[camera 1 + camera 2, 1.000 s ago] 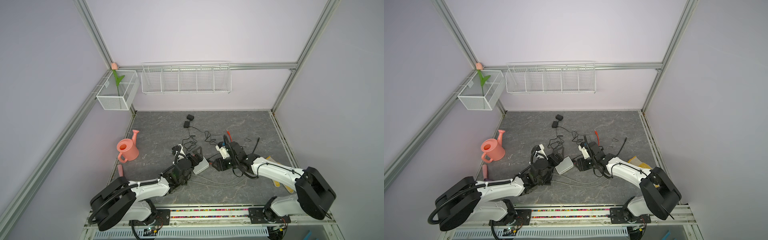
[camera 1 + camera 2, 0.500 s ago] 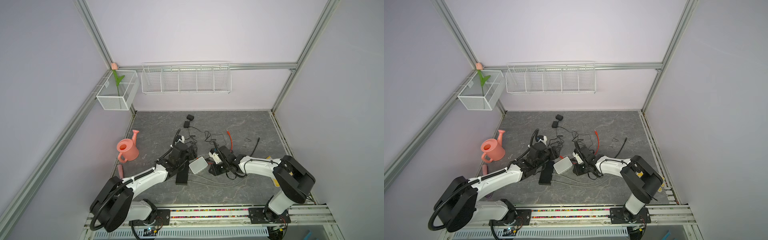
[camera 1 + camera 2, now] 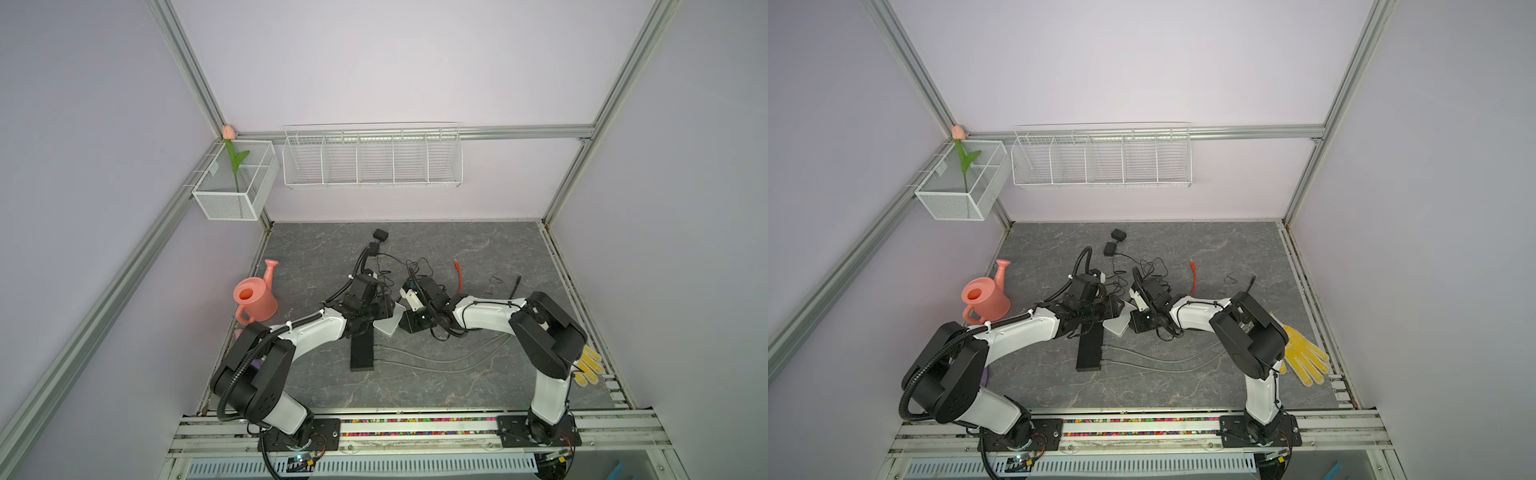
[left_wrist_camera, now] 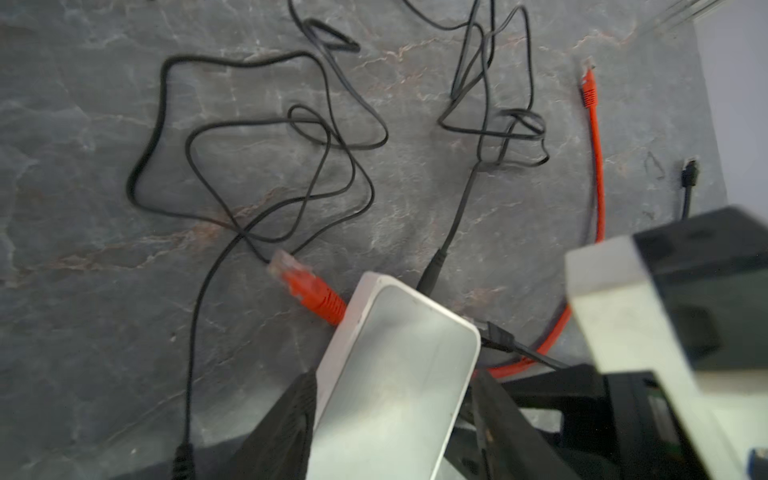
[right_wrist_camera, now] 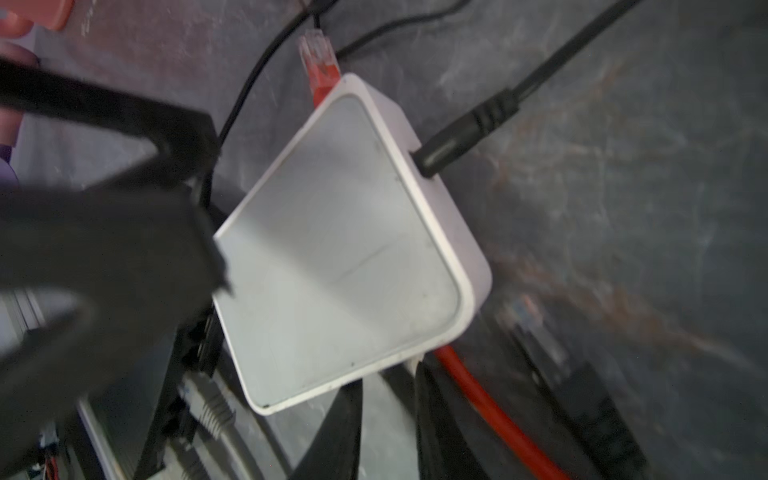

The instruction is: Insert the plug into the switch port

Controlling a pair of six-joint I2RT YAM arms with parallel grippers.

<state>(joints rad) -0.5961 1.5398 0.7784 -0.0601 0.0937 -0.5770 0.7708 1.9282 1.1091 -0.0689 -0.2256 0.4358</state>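
Hiding part of the red cable (image 4: 598,174) under the white box (image 4: 415,324); blurring the plug (image 4: 305,286); cutting off the left gripper (image 4: 392,386) at the picture's edge.

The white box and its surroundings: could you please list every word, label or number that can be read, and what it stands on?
No text is readable in any view.
The white box: its visible face is blank.
The small tag on the mesh basket: too small to read.
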